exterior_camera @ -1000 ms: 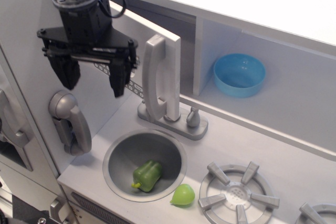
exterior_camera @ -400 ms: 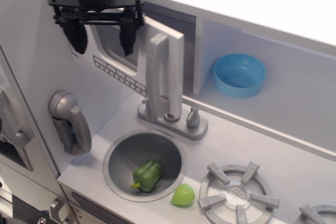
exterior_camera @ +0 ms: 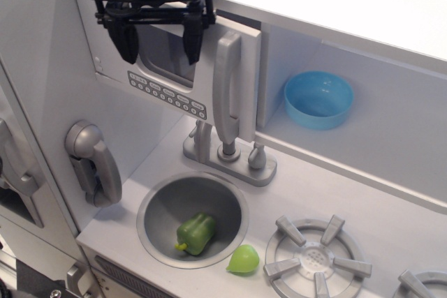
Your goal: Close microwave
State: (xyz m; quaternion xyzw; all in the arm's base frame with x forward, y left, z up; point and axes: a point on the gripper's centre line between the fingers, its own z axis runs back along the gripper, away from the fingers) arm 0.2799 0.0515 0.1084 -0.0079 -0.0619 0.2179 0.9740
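Observation:
The microwave (exterior_camera: 174, 75) is a light grey box at the upper left of the toy kitchen. Its door has a clear window (exterior_camera: 164, 50), a row of small buttons (exterior_camera: 167, 94) and a tall silver handle (exterior_camera: 227, 92). The door stands almost flush with the front, its handle edge close to the frame. My black gripper (exterior_camera: 158, 41) is open, pointing down, right in front of the door's window. Its fingers (exterior_camera: 193, 40) hold nothing.
A blue bowl (exterior_camera: 318, 99) sits in the open cubby to the right. A grey handset piece (exterior_camera: 94, 162) hangs on the left wall. The faucet (exterior_camera: 230, 158) stands below the door. The sink (exterior_camera: 192, 218) holds a green pepper (exterior_camera: 195, 233); a green pear (exterior_camera: 243, 260) lies beside a burner (exterior_camera: 313, 259).
The microwave door has swung from wide open to nearly shut. My gripper moved up and to the right along with the door, staying open.

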